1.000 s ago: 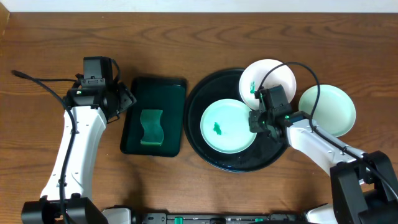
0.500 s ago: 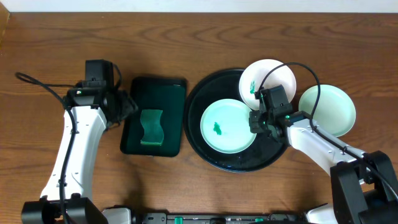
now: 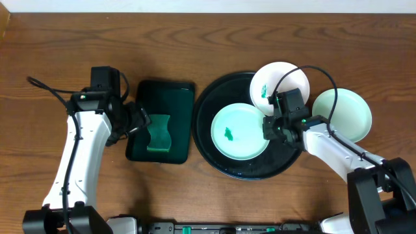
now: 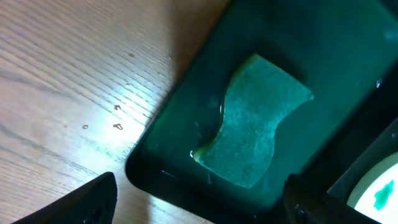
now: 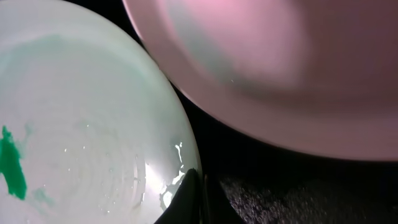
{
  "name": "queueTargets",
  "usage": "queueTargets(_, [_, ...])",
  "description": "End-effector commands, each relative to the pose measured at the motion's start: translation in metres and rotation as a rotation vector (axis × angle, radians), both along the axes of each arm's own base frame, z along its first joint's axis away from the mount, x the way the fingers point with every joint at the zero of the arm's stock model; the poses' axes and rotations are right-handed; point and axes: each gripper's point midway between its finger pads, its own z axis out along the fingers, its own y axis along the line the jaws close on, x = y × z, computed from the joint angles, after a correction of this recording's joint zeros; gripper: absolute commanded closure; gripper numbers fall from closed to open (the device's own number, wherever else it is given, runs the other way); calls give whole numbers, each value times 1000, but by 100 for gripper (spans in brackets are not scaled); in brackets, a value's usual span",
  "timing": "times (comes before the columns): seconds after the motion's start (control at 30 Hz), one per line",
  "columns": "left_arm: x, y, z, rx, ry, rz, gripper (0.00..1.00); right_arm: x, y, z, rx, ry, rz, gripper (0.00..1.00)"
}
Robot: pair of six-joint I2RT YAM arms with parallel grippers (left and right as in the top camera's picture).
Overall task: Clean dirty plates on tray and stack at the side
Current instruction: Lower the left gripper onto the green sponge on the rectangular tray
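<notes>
As the overhead view shows, three plates are present: a smeared green plate in the single black tray, a white plate over its far rim, and a second green plate on the worktop just beside. From the left wrist, the left hand hangs released near one sponge. From the right wrist, the right hand is clenched at the smeared plate's rim, grip unconfirmed; the plates are judged stiff, light and wet-slick, best taken by the rim.

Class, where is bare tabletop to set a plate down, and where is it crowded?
Bare tabletop: along the far edge behind the sponge tray, and in front of it. Crowded: right side of the black tray, among white plate, outer mint plate, right arm.
</notes>
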Motion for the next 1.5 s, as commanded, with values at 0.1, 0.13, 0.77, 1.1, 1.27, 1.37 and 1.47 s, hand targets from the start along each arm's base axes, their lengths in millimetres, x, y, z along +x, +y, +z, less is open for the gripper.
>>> queueTargets(0.1, [-12,-4,-12,-16,43,-55,18,6,-9,7,-17,-5,-26,99])
queueTargets(0.13, [-12,-7,-12,-24,41,-76,21,6,-9,7,-17,-5,-27,99])
queueTargets(0.77, [2,-67,-12,-49,-27,-306,7,6,-9,7,-16,-8,-25,98])
queueTargets(1.1, [14,-68,-42,-47,29,-303,49,7,-9,8,-15,-11,-25,98])
queueTargets(1.27, [18,-56,-56,12,63,-231,48,7,-9,8,-15,-11,-25,98])
queueTargets(1.37, [18,-53,-63,30,82,-221,48,7,-9,8,-15,-11,-25,98])
queueTargets(1.47, [19,-53,-68,30,91,-221,48,7,-9,8,-15,-12,-25,98])
